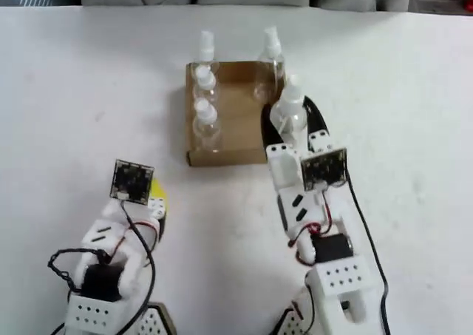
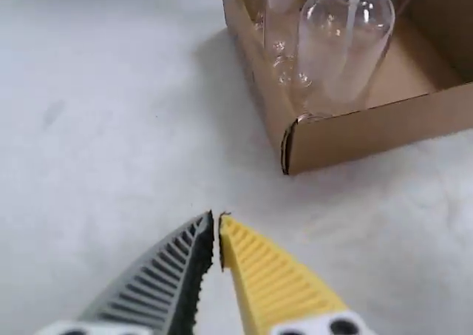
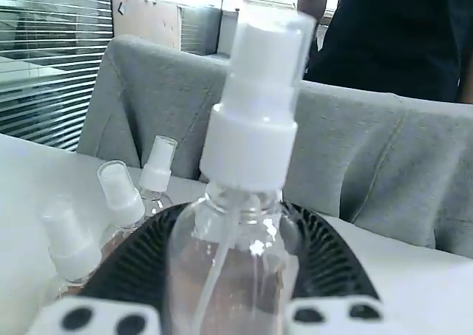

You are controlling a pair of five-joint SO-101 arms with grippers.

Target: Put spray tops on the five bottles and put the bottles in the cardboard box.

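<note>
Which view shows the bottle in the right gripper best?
The right wrist view: the held bottle and its spray top sit close up, clamped in the right gripper. The high view places it at the cardboard box's right edge.

left wrist view: box (image 2: 369, 139) ran off the top and right edges; bottles (image 2: 344, 46) in it lost their tops at the top edge | right wrist view: held bottle (image 3: 247, 150) was cut at the bottom edge and hid the fingertips of the right gripper (image 3: 235, 224) | high view: box's near right corner lay behind that gripper; left arm (image 1: 103, 276) and right arm (image 1: 336, 276) were cut at the bottom edge
</note>
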